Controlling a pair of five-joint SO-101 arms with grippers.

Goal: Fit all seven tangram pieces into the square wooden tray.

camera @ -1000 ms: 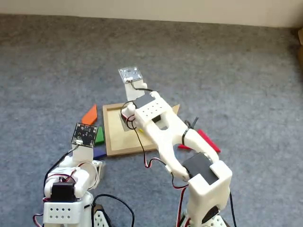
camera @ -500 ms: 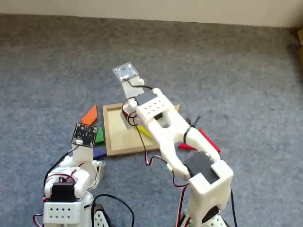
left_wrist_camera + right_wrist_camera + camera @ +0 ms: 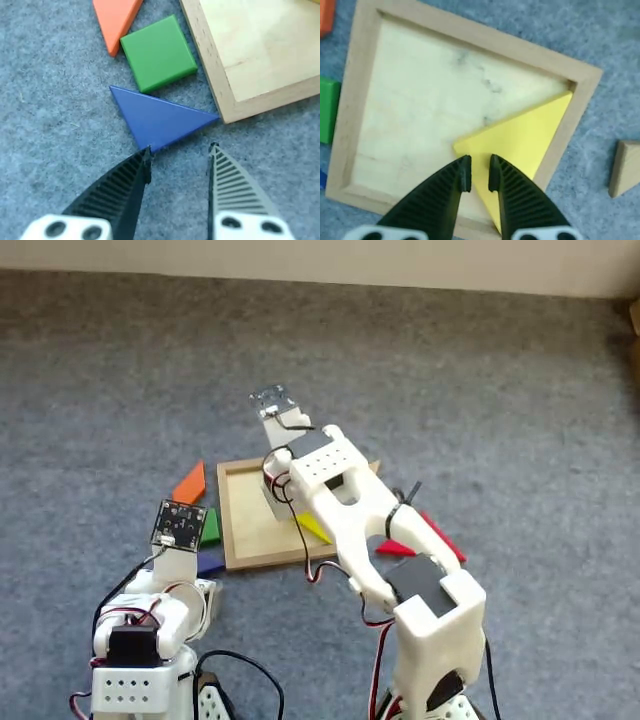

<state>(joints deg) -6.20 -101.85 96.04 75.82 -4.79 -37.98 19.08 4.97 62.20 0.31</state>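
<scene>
The square wooden tray (image 3: 236, 508) lies on the carpet with a yellow triangle (image 3: 520, 145) flat in one corner, also seen as a yellow triangle (image 3: 311, 528) beside the right arm. My right gripper (image 3: 478, 165) hangs just above that triangle's tip, its fingers a narrow gap apart with nothing between them. My left gripper (image 3: 180, 150) is open, low over the carpet at the edge of a blue triangle (image 3: 160, 120). A green square (image 3: 158, 53) and an orange piece (image 3: 117, 17) lie beyond it, left of the tray (image 3: 215, 75).
A red piece (image 3: 425, 535) lies right of the tray, partly under the right arm. A plain wooden triangle (image 3: 625, 167) sits on the carpet just outside the tray's rim. Open grey carpet surrounds everything.
The right arm's wrist has swung and drawn back a little over the tray, uncovering the yellow triangle in the near right corner. The left arm has kept still.
</scene>
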